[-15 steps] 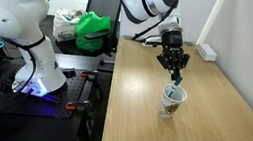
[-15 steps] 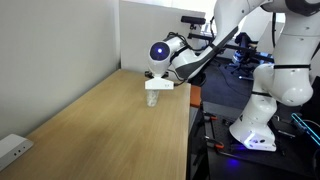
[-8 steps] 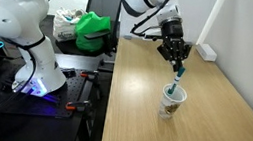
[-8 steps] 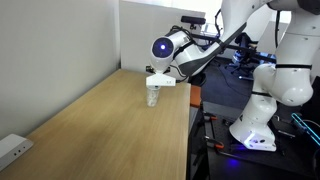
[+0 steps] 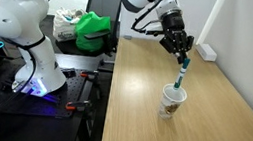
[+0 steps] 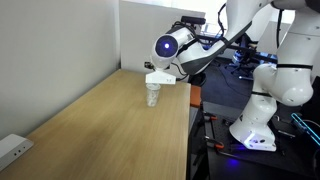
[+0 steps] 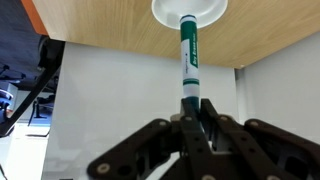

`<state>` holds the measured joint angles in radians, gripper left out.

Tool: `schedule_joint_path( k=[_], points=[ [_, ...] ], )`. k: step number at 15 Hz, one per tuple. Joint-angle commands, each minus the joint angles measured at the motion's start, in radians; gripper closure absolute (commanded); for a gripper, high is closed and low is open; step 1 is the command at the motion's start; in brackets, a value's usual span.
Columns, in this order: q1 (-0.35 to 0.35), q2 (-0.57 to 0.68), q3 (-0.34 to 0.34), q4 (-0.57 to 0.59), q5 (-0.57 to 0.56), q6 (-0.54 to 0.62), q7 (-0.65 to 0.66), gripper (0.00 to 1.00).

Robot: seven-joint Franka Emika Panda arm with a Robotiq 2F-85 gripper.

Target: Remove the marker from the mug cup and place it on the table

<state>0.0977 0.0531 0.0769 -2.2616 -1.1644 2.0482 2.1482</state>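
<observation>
The marker (image 5: 181,73) is a green stick hanging nearly upright, its lower end just at the mouth of the white mug cup (image 5: 172,102). My gripper (image 5: 179,52) is shut on its upper end, well above the cup. In the wrist view the fingers (image 7: 207,118) clamp the marker (image 7: 189,55), which points down at the cup's white rim (image 7: 168,11) on the tan wooden table (image 7: 100,30). In an exterior view the cup (image 6: 152,96) stands near the table's far end below the wrist; the marker is hard to make out there.
A green bag (image 5: 94,30) lies on a dark chair beside the table. A white robot (image 5: 19,14) stands nearer the camera. A white power strip (image 5: 206,52) sits at the table's wall edge, and also shows at the near corner (image 6: 12,150).
My gripper has risen away from the cup with the marker in it, drawing the marker upward until only its tip is at the cup's mouth. The cup has stayed put.
</observation>
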Motion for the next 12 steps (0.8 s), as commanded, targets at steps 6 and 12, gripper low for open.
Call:
schedule_joint_path(
  k=[6, 12],
  points=[
    [0.032, -0.020, 0.044, 0.020, -0.079, -0.036, 0.017, 0.97],
    [0.059, 0.009, 0.076, 0.071, -0.126, -0.023, -0.008, 0.97]
  ],
)
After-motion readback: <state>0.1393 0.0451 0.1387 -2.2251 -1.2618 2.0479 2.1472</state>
